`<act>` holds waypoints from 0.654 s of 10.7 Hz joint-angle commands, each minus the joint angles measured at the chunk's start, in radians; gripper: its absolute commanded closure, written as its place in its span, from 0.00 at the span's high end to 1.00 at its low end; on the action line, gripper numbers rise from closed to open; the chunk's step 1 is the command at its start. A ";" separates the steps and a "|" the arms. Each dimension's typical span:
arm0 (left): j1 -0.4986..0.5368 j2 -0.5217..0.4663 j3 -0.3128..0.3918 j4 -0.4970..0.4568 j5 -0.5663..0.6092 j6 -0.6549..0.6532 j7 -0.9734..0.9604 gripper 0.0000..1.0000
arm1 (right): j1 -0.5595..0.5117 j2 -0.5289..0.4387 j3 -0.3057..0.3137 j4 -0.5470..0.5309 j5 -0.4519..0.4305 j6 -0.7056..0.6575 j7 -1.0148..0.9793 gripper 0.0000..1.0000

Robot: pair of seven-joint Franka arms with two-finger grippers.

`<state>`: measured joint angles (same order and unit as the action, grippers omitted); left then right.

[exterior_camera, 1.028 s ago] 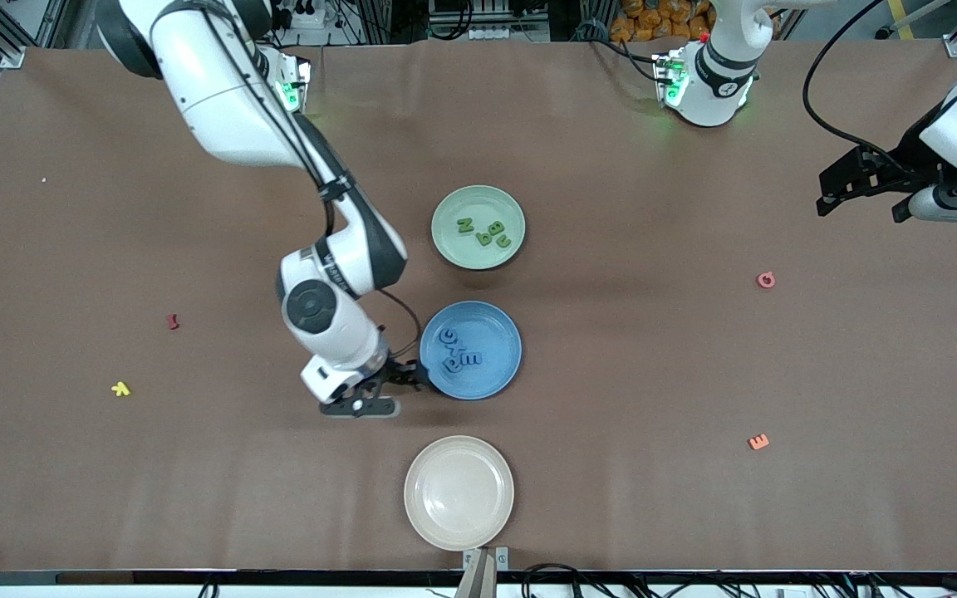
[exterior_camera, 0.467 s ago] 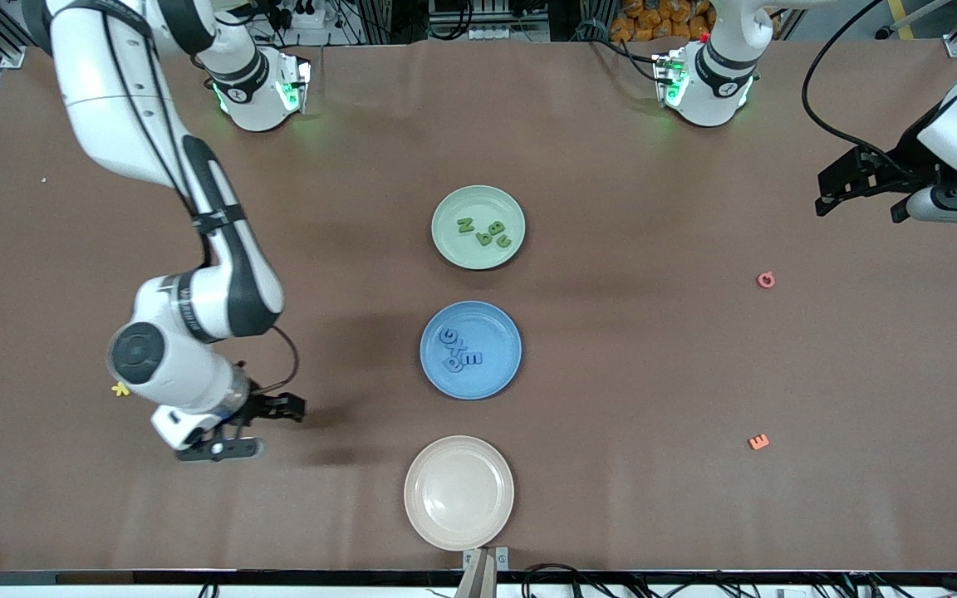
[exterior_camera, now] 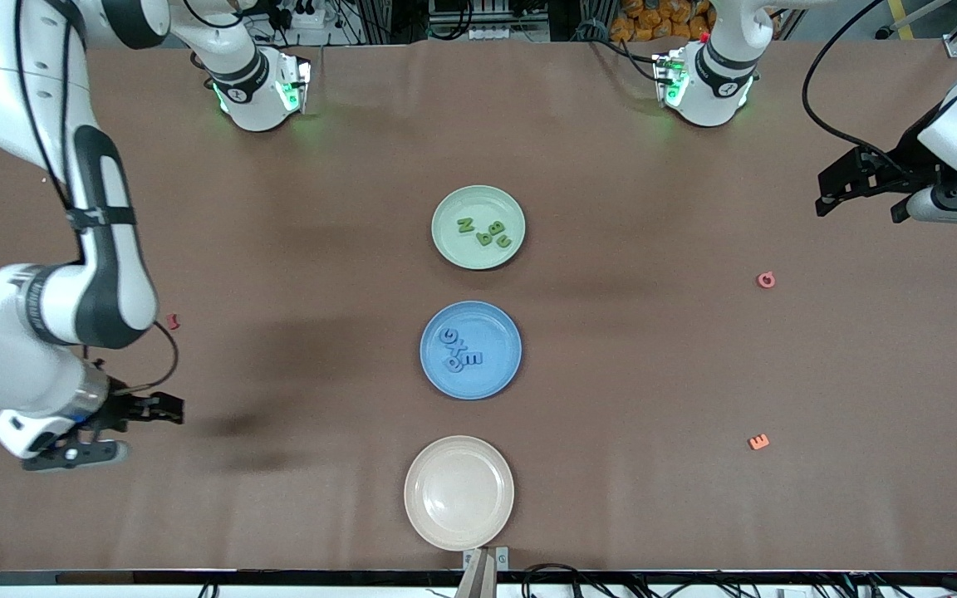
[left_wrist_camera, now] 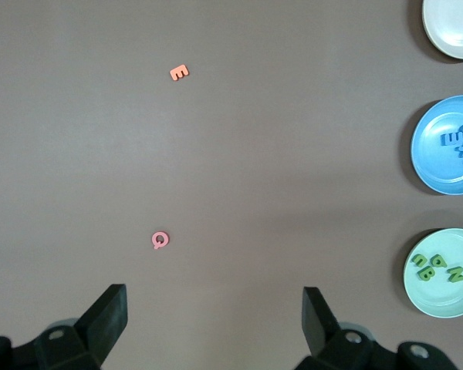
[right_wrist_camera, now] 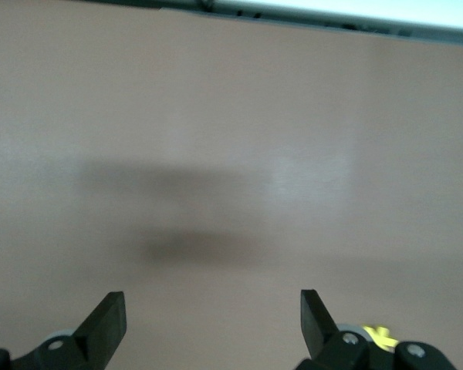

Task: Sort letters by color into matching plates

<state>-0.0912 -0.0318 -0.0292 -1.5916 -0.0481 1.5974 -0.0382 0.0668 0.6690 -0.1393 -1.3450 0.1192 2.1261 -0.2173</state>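
The right tool (exterior_camera: pixel 164 409), jaws wide and empty, has swung from the blue plate (exterior_camera: pixel 502 378) to the table's right-arm edge, while the left tool (exterior_camera: pixel 840 193) waits wide open; four blue letters (exterior_camera: pixel 459 350) and four green letters (exterior_camera: pixel 487 232) sit in their plates, green plate (exterior_camera: pixel 453 249) included, but sorting isn't done.

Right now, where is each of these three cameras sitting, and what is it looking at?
Front view: high across the table, facing both arms' bases; shows the right gripper and left gripper.
Left wrist view: looks down past its open fingers at the blue plate, which the front view shares.
Right wrist view: open fingers over bare table.
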 commanded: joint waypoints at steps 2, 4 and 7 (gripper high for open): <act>0.002 0.003 -0.001 0.015 0.002 -0.016 0.024 1.00 | -0.036 -0.181 -0.019 -0.025 -0.004 -0.217 -0.033 1.00; 0.001 0.003 0.000 0.015 0.002 -0.016 0.024 1.00 | -0.044 -0.282 -0.020 -0.026 -0.004 -0.366 -0.033 1.00; -0.004 0.004 0.000 0.019 0.008 -0.016 0.024 1.00 | -0.042 -0.423 -0.017 -0.022 -0.006 -0.540 -0.021 1.00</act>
<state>-0.0913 -0.0299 -0.0294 -1.5905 -0.0481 1.5973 -0.0381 0.0329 0.3585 -0.1685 -1.3363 0.1191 1.6746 -0.2418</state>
